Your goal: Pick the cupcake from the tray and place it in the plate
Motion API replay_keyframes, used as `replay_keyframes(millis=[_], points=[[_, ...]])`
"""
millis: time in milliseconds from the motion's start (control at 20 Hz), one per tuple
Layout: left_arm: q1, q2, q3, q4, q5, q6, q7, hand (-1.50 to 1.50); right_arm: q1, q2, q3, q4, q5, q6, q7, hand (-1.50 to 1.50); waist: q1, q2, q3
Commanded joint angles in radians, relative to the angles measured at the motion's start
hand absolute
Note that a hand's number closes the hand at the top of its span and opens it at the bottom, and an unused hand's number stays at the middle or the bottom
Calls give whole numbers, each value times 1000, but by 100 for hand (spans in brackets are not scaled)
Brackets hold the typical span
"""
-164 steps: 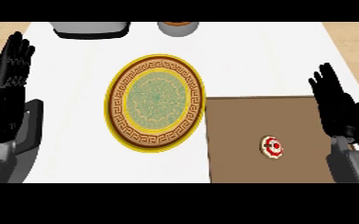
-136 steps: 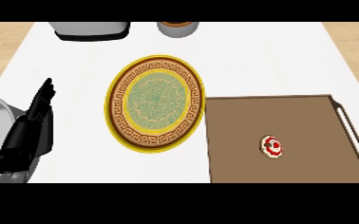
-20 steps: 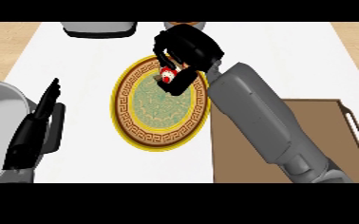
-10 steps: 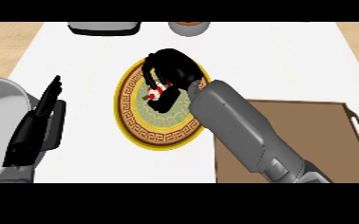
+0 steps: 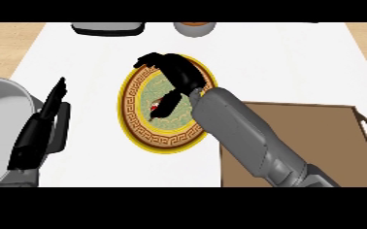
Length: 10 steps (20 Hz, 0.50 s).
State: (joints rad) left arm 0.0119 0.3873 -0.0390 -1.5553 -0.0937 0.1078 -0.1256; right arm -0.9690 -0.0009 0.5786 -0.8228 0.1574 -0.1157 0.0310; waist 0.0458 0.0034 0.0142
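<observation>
The cupcake, red and white on top, shows only as a small patch under my right hand. That hand reaches over the round plate with the gold patterned rim, and its fingers have opened around the cupcake at the plate's green middle. The brown tray lies at the right, largely hidden by my right forearm. Over the counter's left edge, well apart from the plate, my left hand stays open with straight fingers pointing away from me.
A dark grey object and a brown bowl stand at the counter's far edge. The white counter top spreads around the plate. A grey rounded shape shows at the far left.
My right hand has come down and toward me over the plate, carrying the cupcake from the plate's far rim to its middle. The left hand has stayed where it was.
</observation>
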Motion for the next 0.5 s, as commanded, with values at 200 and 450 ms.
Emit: replay_keyframes(millis=[200, 450], points=[[22, 5, 25, 81, -6, -10, 25, 0, -46, 1, -187, 49, -156, -148, -49, -150, -17, 6, -14], [45, 0, 35, 57, 11, -24, 20, 0, -28, -84, -366, 121, -272, -34, -188, -150, -15, 12, -13]])
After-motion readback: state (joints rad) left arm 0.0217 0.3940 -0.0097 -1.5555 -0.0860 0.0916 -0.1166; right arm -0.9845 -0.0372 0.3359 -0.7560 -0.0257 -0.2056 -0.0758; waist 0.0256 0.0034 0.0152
